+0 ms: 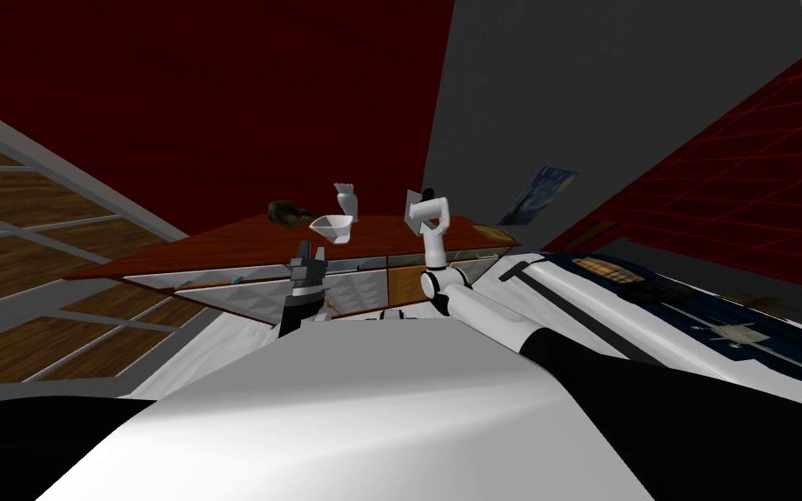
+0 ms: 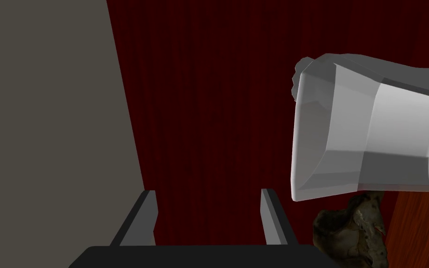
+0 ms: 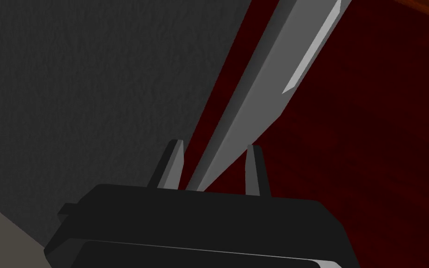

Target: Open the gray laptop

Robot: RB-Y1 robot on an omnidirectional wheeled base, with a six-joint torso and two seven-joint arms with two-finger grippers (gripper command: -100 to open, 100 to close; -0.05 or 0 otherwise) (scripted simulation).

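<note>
The gray laptop's lid [image 1: 410, 207] stands raised above the far right part of the reddish wooden desk top [image 1: 243, 239]. My right gripper [image 1: 424, 223] is up at its edge. In the right wrist view the lid [image 3: 274, 79] runs as a thin grey slab between the fingers, with the right gripper [image 3: 215, 145] open around it. The laptop's base is hidden behind my arm. My left gripper [image 1: 308, 259] hovers at the desk's front edge. It is open [image 2: 209, 204] with nothing between its fingers, beside a white bowl [image 2: 372, 139].
On the desk stand the white bowl [image 1: 331, 228], a white vase [image 1: 345, 200] and a dark lumpy object [image 1: 286, 211]. Drawer fronts [image 1: 347, 283] face me below the top. A bed with a white and navy cover [image 1: 651, 304] lies to the right.
</note>
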